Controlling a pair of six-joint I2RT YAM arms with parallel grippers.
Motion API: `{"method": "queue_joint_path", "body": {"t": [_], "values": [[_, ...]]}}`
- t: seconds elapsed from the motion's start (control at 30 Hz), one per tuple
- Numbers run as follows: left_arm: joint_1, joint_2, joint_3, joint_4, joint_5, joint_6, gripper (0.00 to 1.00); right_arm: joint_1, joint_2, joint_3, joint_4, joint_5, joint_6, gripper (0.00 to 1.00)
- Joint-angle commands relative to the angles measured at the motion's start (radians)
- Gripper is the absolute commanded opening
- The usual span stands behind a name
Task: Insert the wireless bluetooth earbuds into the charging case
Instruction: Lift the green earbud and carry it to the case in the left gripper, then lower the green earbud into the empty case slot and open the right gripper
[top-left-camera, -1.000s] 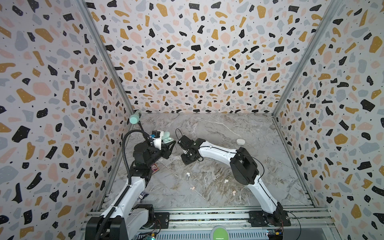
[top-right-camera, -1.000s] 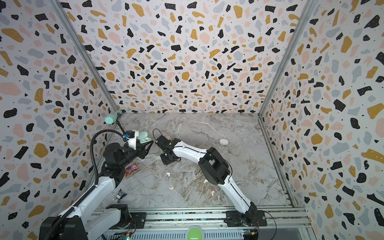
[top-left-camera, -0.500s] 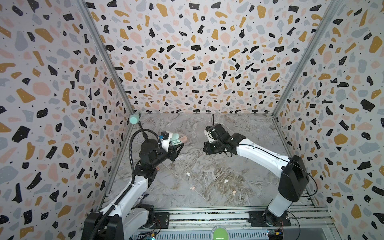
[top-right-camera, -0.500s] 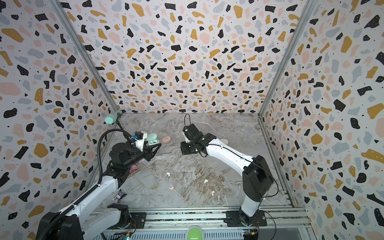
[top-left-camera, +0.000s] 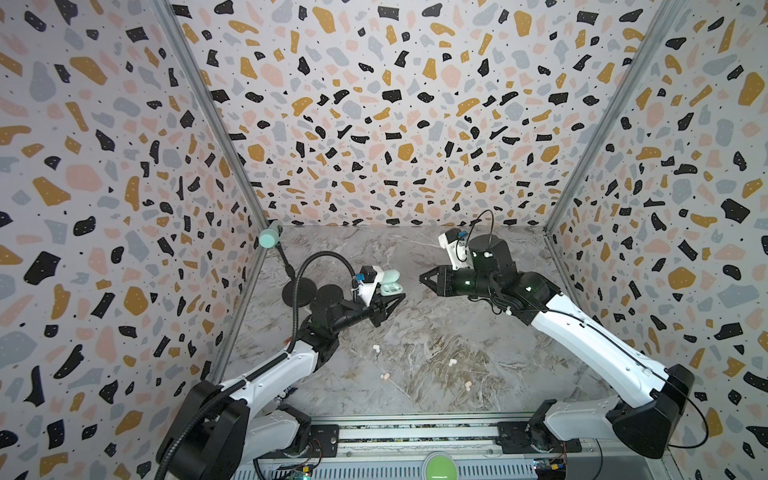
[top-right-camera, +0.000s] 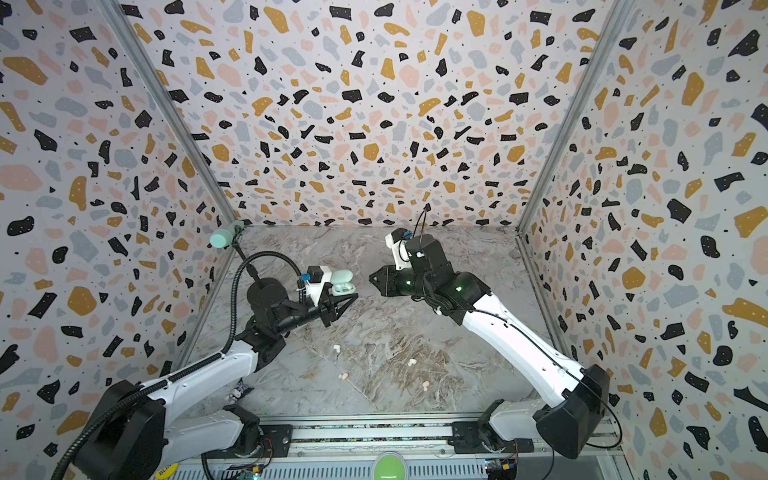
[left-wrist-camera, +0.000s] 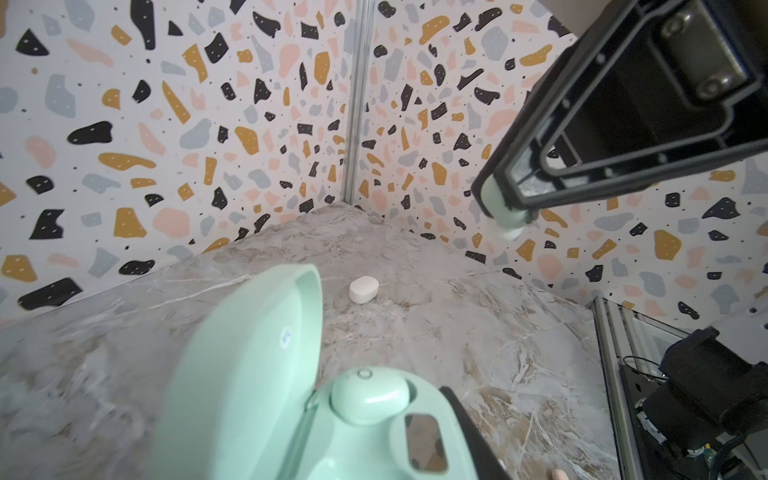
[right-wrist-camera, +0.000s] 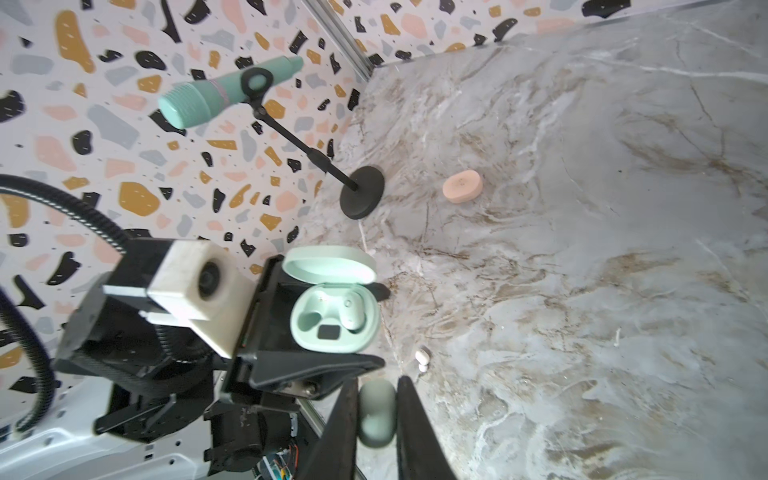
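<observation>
Gripped earbud (right-wrist-camera: 376, 415) closer to half-filled case (right-wrist-camera: 328, 345)

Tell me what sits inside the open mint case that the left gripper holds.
One mint earbud fills a well of the mint charging case; the neighbouring well is empty, with a dark rectangle near them. What lies under the seated bud is covered.

The 2 top views look steeply down from high in front onto the whole bench (top-left-camera: 415, 324) around the open mint case (top-left-camera: 390, 286). The right wrist view looks down on that case; the left wrist view faces it closely. All 4 share it.
</observation>
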Motion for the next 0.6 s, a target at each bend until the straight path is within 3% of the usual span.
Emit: {"method": "queue_joint_path", "body": {"t": [0.0,0.23,0.57], "values": [[-0.058,0.033,0.065,0.135,-0.008,0.013,0.00,0.003,-0.044,-0.024,0.100,-0.058,0.053,0.18],[-0.123,0.145,0.120,0.291,0.021,-0.021,0.00,0.006,-0.093,-0.102,0.212,-0.081,0.099,0.18],[-0.168,0.203,0.158,0.324,0.032,-0.023,0.00,0.006,-0.128,-0.161,0.247,-0.063,0.121,0.19]]}}
